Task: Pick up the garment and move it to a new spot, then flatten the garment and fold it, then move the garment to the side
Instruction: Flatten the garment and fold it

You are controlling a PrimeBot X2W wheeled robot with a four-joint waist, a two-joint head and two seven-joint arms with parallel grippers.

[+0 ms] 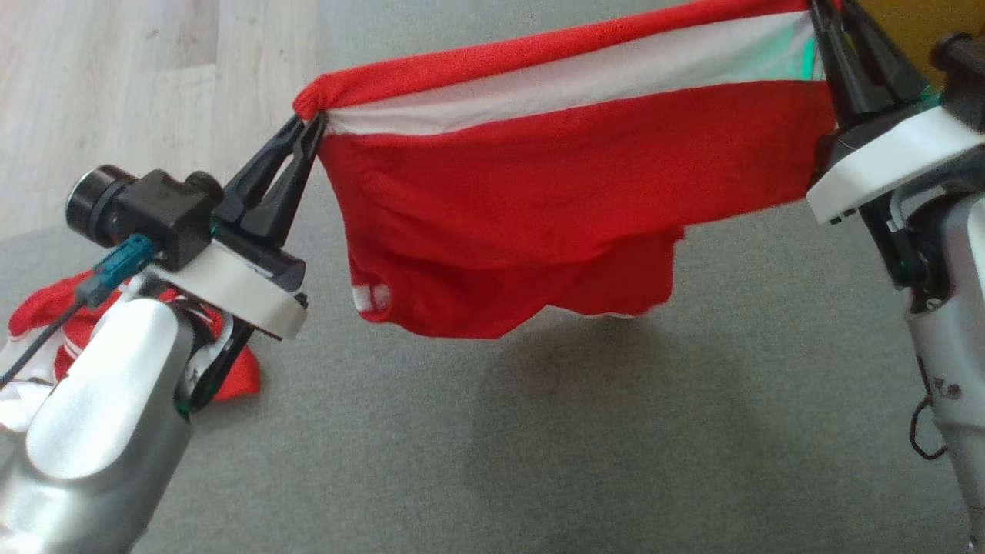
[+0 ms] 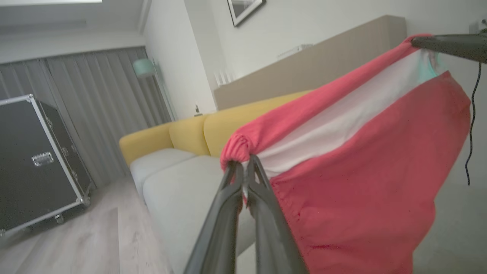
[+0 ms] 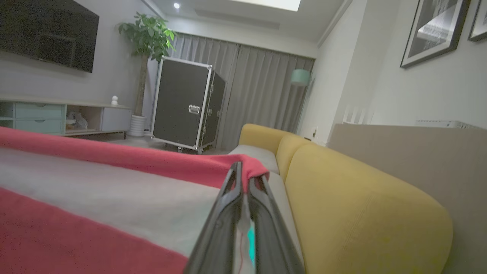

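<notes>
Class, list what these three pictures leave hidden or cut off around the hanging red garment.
- Head view: red-and-white cloth at lower left, mostly hidden behind the left arm.
- Head view: fingertips of the right end effector, cut off by the top edge.
- Left wrist view: lower part of the red garment, cut off by the bottom edge.

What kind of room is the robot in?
Probably a living room in a home: there is a yellow sofa, a big dark television on the wall, and a tall potted plant.
</notes>
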